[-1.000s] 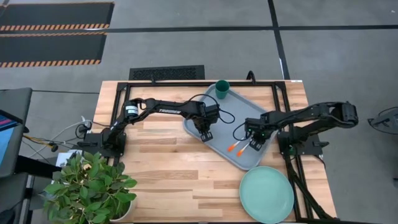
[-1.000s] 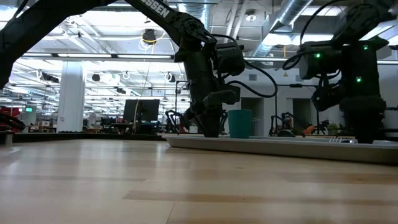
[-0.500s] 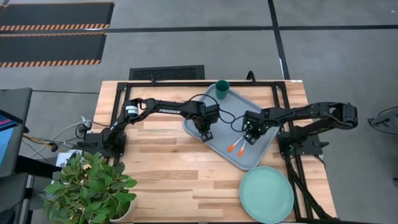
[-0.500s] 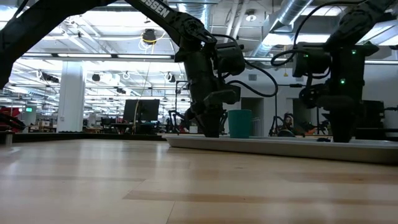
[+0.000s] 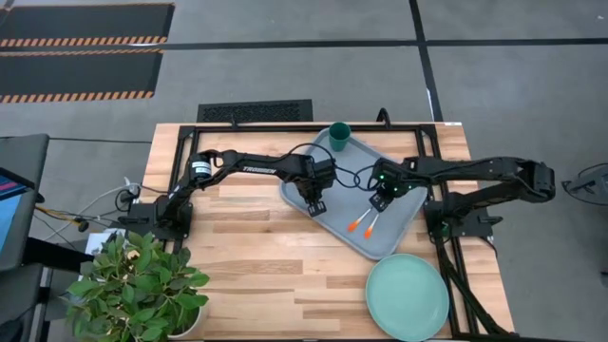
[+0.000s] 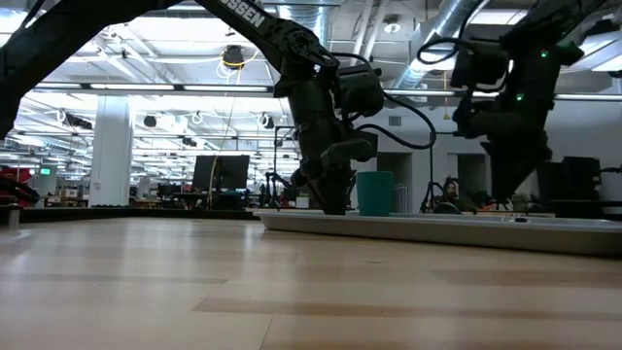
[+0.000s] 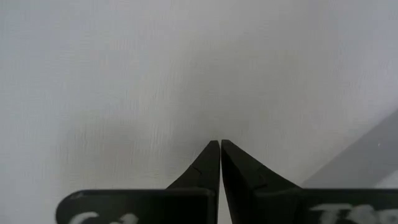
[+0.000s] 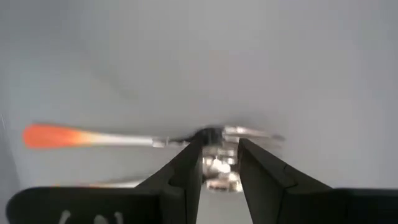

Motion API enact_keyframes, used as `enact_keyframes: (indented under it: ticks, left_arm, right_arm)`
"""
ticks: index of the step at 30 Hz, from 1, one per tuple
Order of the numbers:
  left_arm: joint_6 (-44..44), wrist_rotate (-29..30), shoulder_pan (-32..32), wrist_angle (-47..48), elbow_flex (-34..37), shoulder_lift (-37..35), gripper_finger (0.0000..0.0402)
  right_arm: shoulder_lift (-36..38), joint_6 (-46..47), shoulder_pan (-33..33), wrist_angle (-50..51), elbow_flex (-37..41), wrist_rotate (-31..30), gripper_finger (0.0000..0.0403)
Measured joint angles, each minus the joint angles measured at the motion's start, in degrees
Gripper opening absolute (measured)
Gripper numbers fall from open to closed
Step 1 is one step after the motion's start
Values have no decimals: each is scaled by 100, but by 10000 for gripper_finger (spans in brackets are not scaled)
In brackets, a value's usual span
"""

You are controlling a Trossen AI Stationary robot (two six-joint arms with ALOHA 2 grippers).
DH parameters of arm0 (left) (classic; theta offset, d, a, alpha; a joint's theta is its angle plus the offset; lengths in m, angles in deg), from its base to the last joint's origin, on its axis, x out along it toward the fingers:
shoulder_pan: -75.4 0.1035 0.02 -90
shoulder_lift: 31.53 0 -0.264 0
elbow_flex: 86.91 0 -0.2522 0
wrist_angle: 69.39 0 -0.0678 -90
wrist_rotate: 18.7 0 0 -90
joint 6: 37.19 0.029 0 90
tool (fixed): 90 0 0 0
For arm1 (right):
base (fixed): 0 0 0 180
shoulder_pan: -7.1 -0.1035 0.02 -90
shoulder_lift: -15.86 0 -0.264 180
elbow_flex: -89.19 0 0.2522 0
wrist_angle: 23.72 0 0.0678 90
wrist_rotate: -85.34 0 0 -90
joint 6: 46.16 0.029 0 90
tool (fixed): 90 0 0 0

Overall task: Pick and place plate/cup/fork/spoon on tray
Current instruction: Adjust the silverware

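Observation:
The blue-grey tray [image 5: 347, 176] lies at the table's far right. The dark green cup [image 5: 339, 134] stands upright in its far corner. Two orange-handled utensils [image 5: 361, 227], the fork and the spoon, lie side by side on the tray floor; I cannot tell which is which. My right gripper [image 5: 381, 202] is open, hovering over their silver heads [image 8: 231, 132]. My left gripper [image 5: 316, 206] is shut, pointing down at the tray's left part. The mint-green plate [image 5: 408, 297] rests flat on the table, near the right front. My left gripper's shut fingertips [image 7: 220, 144] point down at the bare tray floor [image 7: 186, 93]. I cannot tell whether they touch it.
A potted plant [image 5: 138, 285] stands at the table's near left corner. A black frame [image 5: 285, 126] runs along the far edge. Bare wood [image 5: 266, 275] stretches between the plant and the plate.
My right gripper has risen and gone toward the table's far edge, from over the utensils' middle to over their heads. Both utensils have stayed on the tray floor.

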Motion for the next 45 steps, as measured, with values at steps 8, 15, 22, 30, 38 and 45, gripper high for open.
enact_keyframes:
  ticks: [8,15,22,30,38,45]
  left_arm:
    - [-28,-1,0,9,0,0,0]
    - [-38,-1,0,11,0,0,0]
    - [-39,-1,0,-84,1,0,0]
    - [-38,-2,-1,-113,1,0,0]
    - [-50,-2,-2,-118,2,0,0]
    - [-57,-2,-2,-147,2,0,0]
  right_arm:
    - [-544,-163,259,-140,36,-49,127]
    - [-255,92,245,483,2,-159,127]
    - [-133,112,331,341,36,-385,127]
    - [-436,172,152,-388,31,-135,127]
    - [-950,113,-119,-306,33,1,127]
    - [-871,113,-294,-138,33,-14,127]
